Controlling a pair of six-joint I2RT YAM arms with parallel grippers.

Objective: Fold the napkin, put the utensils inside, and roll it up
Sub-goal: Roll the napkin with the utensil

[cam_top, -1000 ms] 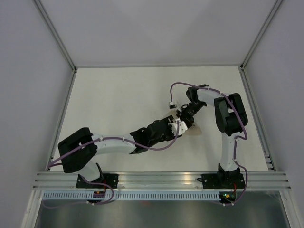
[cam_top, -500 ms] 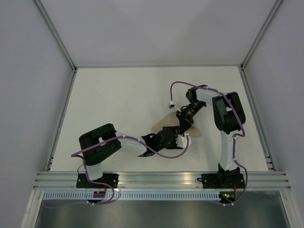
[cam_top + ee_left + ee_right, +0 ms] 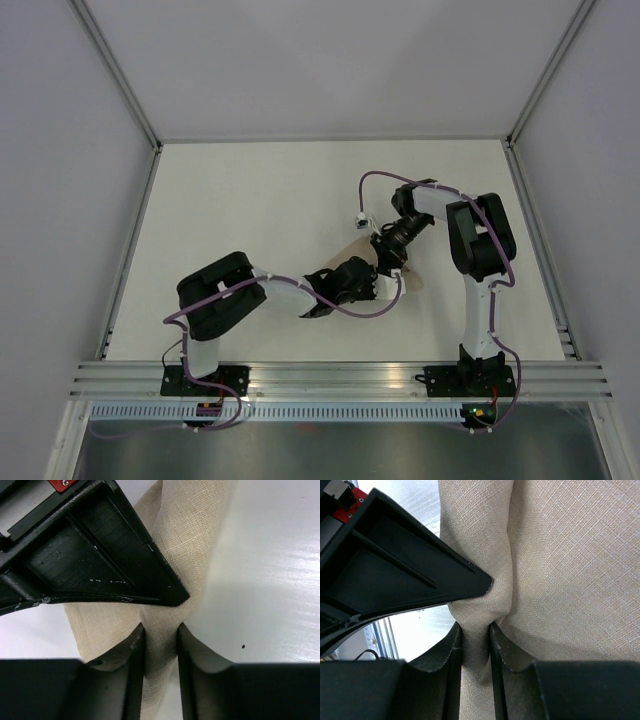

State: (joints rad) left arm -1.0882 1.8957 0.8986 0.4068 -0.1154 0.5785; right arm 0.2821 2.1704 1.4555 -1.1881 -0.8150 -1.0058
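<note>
Tan, linen-like cloth fills both wrist views: the napkin (image 3: 192, 535) is gathered into a ridge on the white worktop (image 3: 270, 585). The left gripper (image 3: 159, 647), at 6 o'clock in its own view, is nearly closed, its two fingers squeezing a narrow fold of the cloth between them. A black wedge (image 3: 100, 560), part of the other arm's finger, comes in from 10 o'clock, and its tip touches the same ridge just above.

The right gripper (image 3: 476, 647) shows the mirror of this. Its jaws are almost together on a pinched pleat at 6 o'clock, the cloth runs off the frame toward 12 and 3 o'clock, and a second black wedge (image 3: 395, 565) from 9 o'clock presses the fold. Both views cut off the napkin's corners.

From above, the two grippers meet at about 4 o'clock from the worktop's centre and cover only the napkin's middle. Tan cloth shows on their 10 o'clock and 4 o'clock sides.
</note>
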